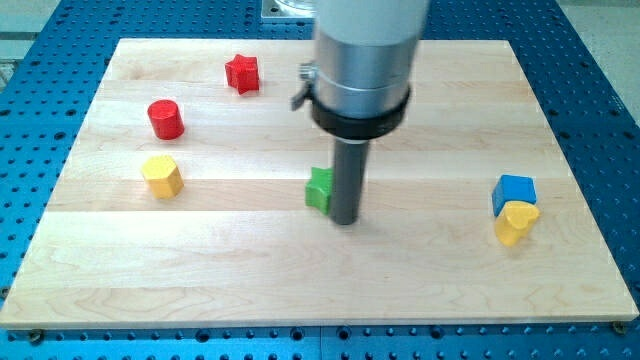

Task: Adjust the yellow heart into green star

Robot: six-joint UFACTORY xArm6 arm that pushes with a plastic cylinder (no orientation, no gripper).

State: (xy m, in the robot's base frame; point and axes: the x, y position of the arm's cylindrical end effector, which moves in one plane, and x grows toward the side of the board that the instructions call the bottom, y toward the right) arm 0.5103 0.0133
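Note:
The yellow heart [515,222] lies at the view's right, touching the blue cube [514,191] just above it. The green star [319,189] sits near the middle of the wooden board, partly hidden by my rod. My tip [345,221] rests on the board right beside the green star, on its right and slightly lower side. The yellow heart is far to the right of both the tip and the green star.
A red star [242,73] lies at the top left. A red cylinder [166,119] and a yellow hexagonal block [162,176] stand at the left. The wooden board [250,280] lies on a blue perforated table.

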